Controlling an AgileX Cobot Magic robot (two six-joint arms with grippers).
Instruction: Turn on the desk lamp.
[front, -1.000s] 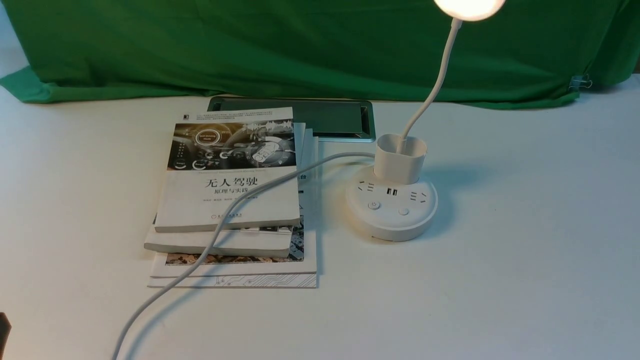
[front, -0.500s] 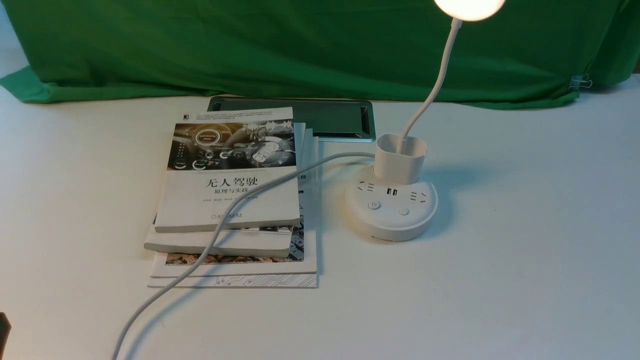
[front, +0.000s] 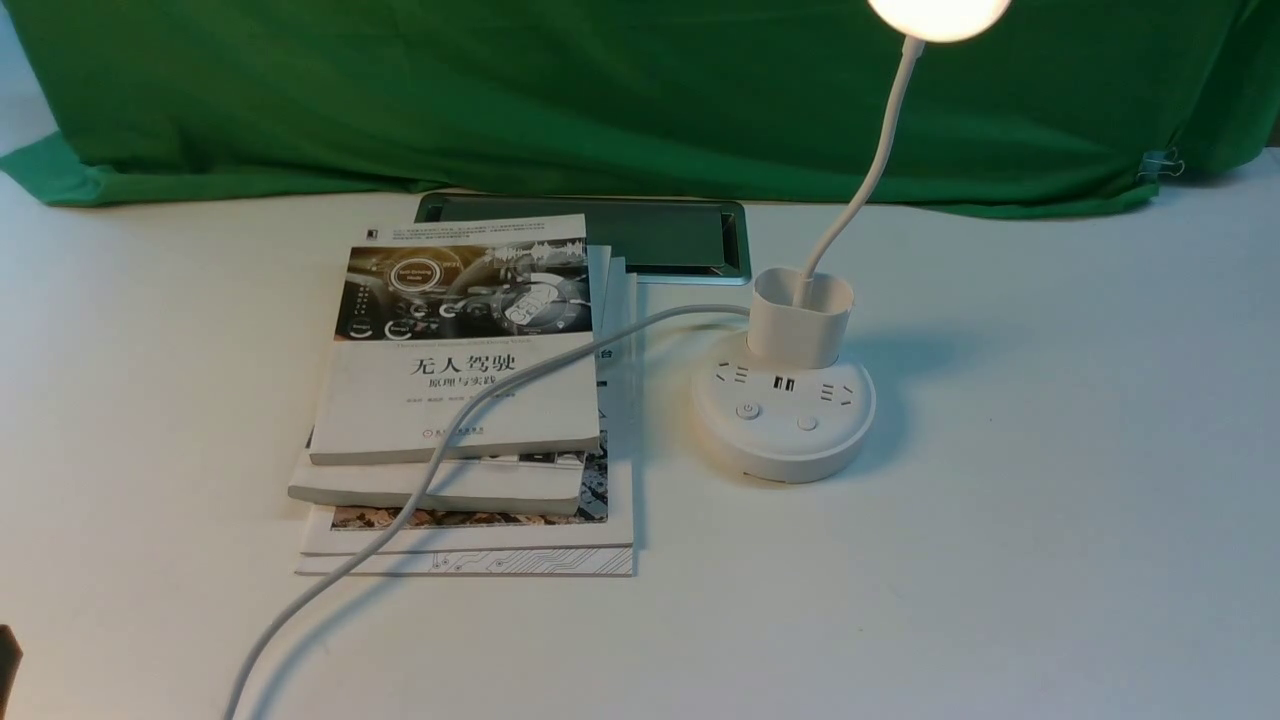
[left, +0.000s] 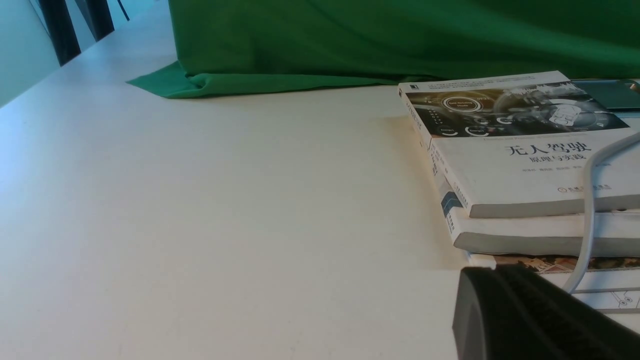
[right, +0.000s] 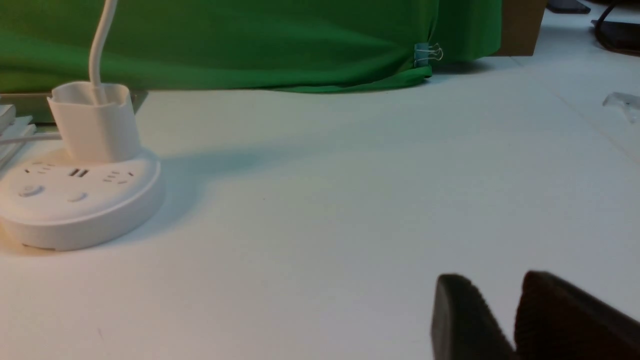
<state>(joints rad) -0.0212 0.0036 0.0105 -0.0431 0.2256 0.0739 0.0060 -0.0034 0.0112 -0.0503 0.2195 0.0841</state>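
The white desk lamp stands right of centre on the table. Its disc head (front: 938, 15) glows at the top edge, above a thin neck (front: 872, 160), a cup holder (front: 800, 318) and a round puck base (front: 783, 440) with two buttons (front: 748, 410). The base also shows in the right wrist view (right: 75, 205). My left gripper (left: 477, 285) is shut and empty, low by the table's near left corner, beside the books. My right gripper (right: 492, 290) is open and empty, low over bare table, well to the right of the lamp.
A stack of books (front: 460, 400) lies left of the lamp, with the lamp's white cord (front: 440, 455) running over it to the front edge. A grey hatch (front: 650, 235) sits behind the books. Green cloth (front: 600, 100) covers the back, held by a binder clip (front: 1160, 165).
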